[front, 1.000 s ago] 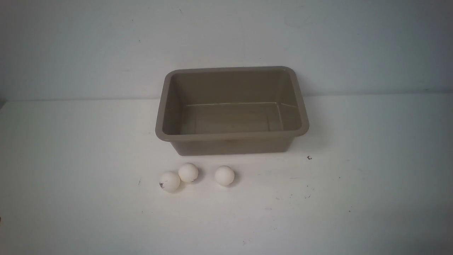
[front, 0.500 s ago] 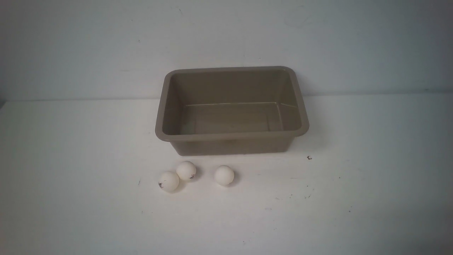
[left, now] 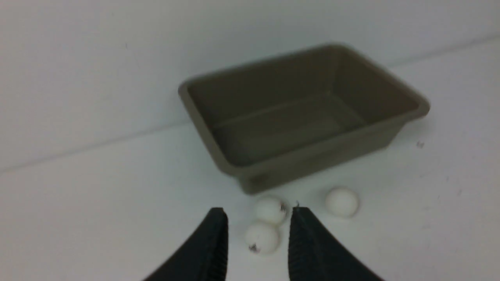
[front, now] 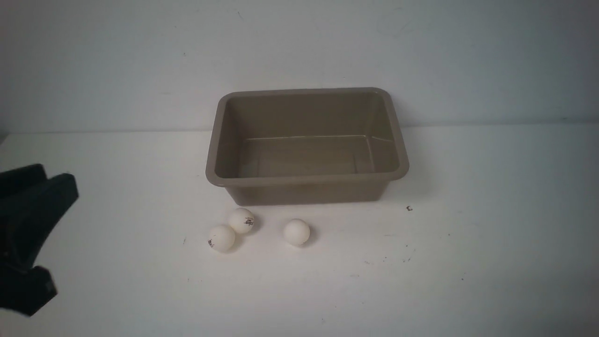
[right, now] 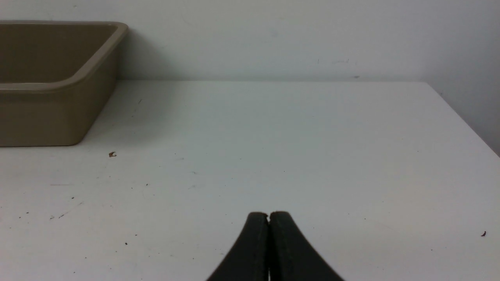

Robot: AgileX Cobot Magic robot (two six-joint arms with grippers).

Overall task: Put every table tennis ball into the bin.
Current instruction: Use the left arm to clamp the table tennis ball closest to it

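Three white table tennis balls lie on the white table just in front of the bin point(front: 304, 180): a left ball point(front: 221, 238), a middle ball point(front: 242, 220) touching or nearly touching it, and a right ball point(front: 296, 231) lying apart. The taupe bin is empty. My left gripper point(front: 58, 180) is open and empty at the far left, well away from the balls. In the left wrist view the open left gripper point(left: 258, 212) frames the two marked balls point(left: 261, 238) point(left: 270, 210), with the third ball point(left: 341, 201) and the bin point(left: 312, 156) beyond. My right gripper point(right: 268, 214) is shut and empty over bare table.
The wall stands right behind the bin. The right wrist view shows the bin's corner point(right: 58, 113), a small dark speck point(right: 112, 154) near it, and the table's right edge point(right: 465, 117).
My left gripper has come into the front view at the far left. The left and middle balls have rolled slightly left and toward the bin. The right ball has not moved.
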